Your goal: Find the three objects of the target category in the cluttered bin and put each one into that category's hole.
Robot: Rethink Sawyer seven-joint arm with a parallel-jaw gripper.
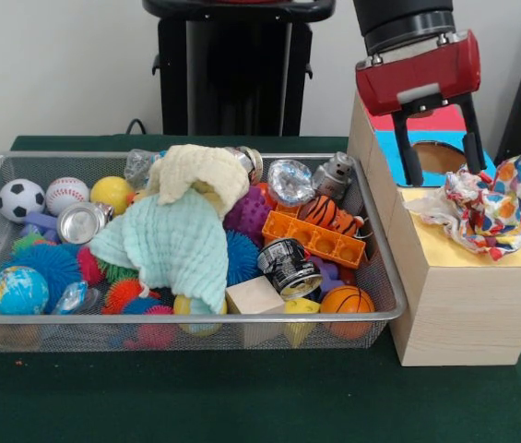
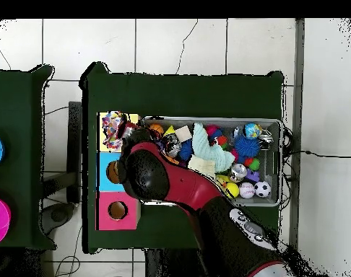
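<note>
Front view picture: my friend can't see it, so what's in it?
A red robot claw hangs open over a wooden box where a crumpled dotted cloth lies. Beside it sits a wire bin full of balls, cans and a mint green cloth.

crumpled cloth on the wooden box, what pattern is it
White with multicoloured polka dots; the crumpled cloth shows best in the front view.

Lab: robot arm (image 2: 207,205), tiled floor (image 2: 178,43), green-covered table (image 1: 242,397).

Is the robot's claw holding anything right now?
No. The gripper is open and empty above the wooden box. The colourful cloth lies loose on the box top beside it.
</note>
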